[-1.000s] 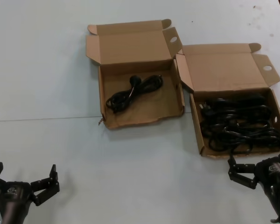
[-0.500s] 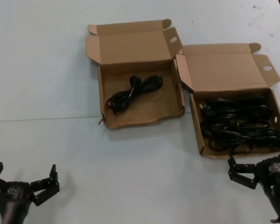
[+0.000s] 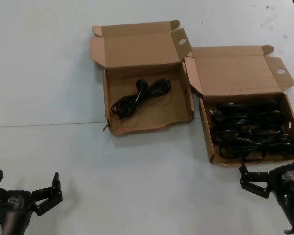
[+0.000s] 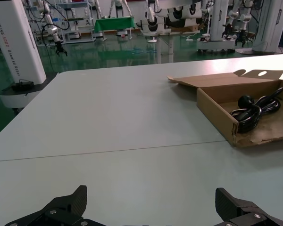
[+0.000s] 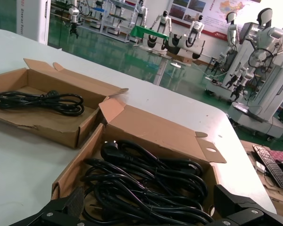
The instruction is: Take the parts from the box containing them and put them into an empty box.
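Nothing had shifted since the earlier frames: both grippers and both boxes sat where they were a second before. From the head view, the right gripper (image 3: 274,178) hovered at about four o'clock, low over the table (image 3: 152,171), its fingers spread wide apart and holding nothing. Its dark fingertips (image 5: 66,207) stood right at the neat front rim of the box containing the parts (image 3: 210,147), with no bare tabletop between. Inside that box the black power cords (image 3: 250,129) lay tangled together, filling it nearly wall to wall, so little free room remained along the inner edges. Its lid stood folded back toward twelve o'clock.

At about ten o'clock from that box, just beside it with the lid flaps nearly touching, sat the squarer box (image 3: 147,125) with the ragged front rim. One coiled cord (image 3: 139,96) lay in it, slightly toward the back, with bare cardboard floor around it on all sides.

At about eight o'clock the left gripper (image 3: 24,188) waited near the table's near edge, fingers also spread apart and empty. Wide open tabletop stretched between it and both boxes.
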Robot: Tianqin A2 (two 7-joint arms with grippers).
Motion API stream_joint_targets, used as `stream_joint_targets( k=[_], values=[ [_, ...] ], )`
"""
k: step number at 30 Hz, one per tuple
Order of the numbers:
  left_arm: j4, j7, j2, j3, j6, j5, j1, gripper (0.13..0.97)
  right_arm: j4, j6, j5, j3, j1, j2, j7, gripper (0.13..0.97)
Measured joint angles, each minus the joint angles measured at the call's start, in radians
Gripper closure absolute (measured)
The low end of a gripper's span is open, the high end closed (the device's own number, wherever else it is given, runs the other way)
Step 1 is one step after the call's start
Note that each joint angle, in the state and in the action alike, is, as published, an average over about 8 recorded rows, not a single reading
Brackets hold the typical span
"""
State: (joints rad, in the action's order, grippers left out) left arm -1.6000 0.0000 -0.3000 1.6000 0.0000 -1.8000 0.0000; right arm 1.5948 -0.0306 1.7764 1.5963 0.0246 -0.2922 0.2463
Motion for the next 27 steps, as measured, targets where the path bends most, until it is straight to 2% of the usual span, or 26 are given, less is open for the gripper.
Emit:
stream_joint_targets(
  k=[27],
  values=[
    [0.000,0.000,0.000,0.000,0.000,0.000,0.000,0.132,0.000,0.000,0.000,0.000,0.000,0.000,0.000,0.129]
  ],
)
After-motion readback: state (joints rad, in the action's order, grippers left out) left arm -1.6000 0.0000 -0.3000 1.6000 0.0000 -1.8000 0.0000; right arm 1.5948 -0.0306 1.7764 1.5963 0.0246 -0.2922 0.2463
